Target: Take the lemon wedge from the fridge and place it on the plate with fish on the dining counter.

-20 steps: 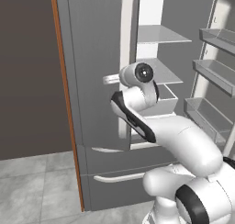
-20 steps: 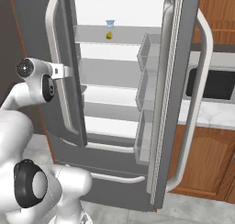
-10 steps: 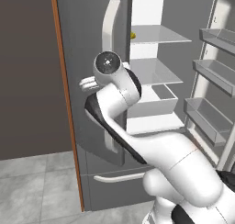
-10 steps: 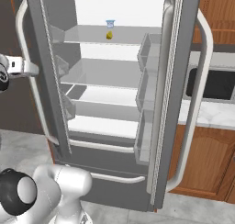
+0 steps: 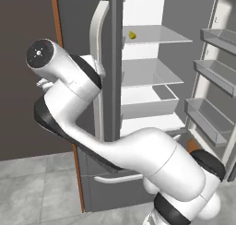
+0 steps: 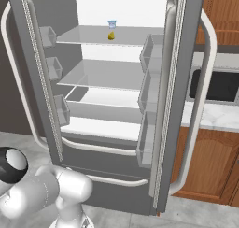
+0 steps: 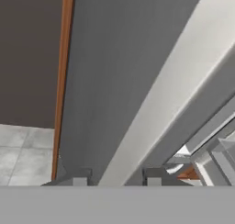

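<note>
Fridge doors open, wedge not yet reached

Gripper sat against the fridge's left door; fingers partly apart around the handle, grip unclear. Lemon wedge lay on the fridge's top shelf beside a cup. Risk: elbow catching the door. Grey tile floor below.

The outer face of a grey fridge door is seen close up, crossed diagonally by its long pale handle. The two grey finger tips of the gripper are set apart at the bottom, with the handle's lower stretch between them; whether it is touched cannot be told. A brown wall, an orange-brown strip and grey floor tiles are shown at left.
</note>
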Robot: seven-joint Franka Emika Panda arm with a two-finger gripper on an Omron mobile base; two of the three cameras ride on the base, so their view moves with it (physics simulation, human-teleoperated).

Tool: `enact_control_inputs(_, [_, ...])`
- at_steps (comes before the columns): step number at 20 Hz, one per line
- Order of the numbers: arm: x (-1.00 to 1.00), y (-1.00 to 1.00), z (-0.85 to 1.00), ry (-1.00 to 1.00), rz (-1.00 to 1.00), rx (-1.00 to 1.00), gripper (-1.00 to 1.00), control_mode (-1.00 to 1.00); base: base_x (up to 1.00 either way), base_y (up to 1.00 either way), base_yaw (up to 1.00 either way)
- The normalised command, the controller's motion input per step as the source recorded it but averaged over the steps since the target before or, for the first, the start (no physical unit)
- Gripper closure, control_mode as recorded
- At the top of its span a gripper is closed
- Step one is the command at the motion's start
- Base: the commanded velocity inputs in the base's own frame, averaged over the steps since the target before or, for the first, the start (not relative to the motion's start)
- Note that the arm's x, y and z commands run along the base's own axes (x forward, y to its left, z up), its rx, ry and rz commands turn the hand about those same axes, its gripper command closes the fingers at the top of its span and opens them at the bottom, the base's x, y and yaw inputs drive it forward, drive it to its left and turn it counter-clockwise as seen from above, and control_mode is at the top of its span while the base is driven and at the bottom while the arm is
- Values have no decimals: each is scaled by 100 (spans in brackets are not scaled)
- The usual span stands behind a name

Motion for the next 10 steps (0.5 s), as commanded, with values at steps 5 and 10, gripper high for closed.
enact_control_inputs(5, [-100,-54,-59,-30,0,0,-100,-100,0,0,0])
enact_control_inputs(10, [-100,-99,-20,-38,0,5,-100,-100,0,0,0])
